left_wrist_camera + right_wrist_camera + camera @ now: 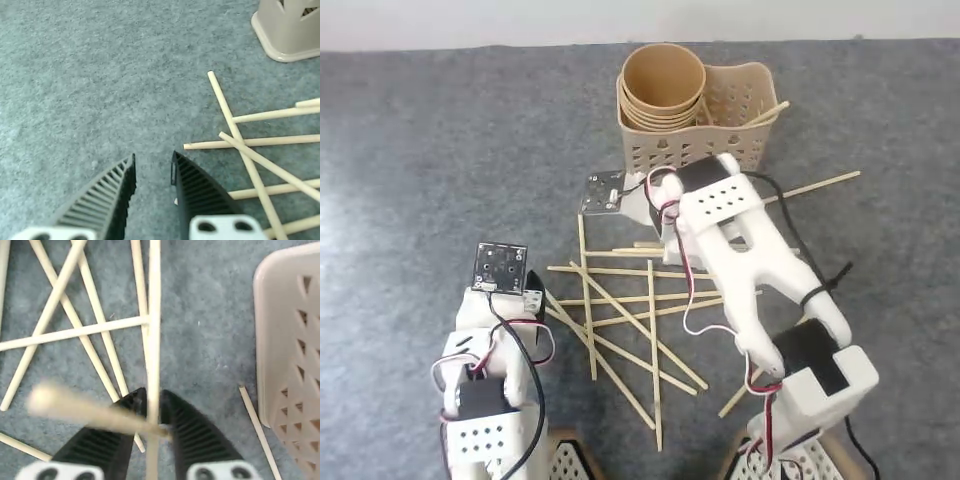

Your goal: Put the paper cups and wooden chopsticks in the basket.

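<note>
Just below the basket (740, 150) at upper centre, the right fingers (182, 422) pinch two crossed chopsticks (154, 315); they could pivot, catch its rim and drop. Paper cups (663, 75) sit inside; left fingers (192, 185) spread.

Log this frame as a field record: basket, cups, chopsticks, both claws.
basket: upright on the far side of the grey mat
paper cups: stacked, inside the basket
leaning chopstick: in the basket, tip over the rim
loose chopsticks: many, criss-crossed on the mat in front of the basket
left claw: open, over bare mat beside the pile
right claw: shut on the held chopstick, close to the basket wall
remaining: the loose chopsticks
</note>
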### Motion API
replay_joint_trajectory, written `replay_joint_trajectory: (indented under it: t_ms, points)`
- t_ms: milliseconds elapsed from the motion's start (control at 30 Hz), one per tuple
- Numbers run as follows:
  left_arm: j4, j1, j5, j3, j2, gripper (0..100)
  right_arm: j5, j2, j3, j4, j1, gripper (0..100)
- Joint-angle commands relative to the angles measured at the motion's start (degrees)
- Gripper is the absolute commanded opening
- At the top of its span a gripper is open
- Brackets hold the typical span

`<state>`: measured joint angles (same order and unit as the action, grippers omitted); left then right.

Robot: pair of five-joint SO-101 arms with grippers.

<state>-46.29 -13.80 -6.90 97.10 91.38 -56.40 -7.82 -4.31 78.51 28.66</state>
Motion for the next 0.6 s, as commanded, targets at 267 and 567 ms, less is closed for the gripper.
replay_joint_trajectory:
  t_ms: [267, 567]
  points:
    - [1.41, 0.44, -0.44, -0.31, 0.0, 11, 0.35, -0.04, -0.97, -0.84, 0.48, 20.4]
    - [1.23, 0.44, -0.44, -0.31, 0.0, 11, 0.35, -5.76, -2.55, -10.24, 0.31, 20.4]
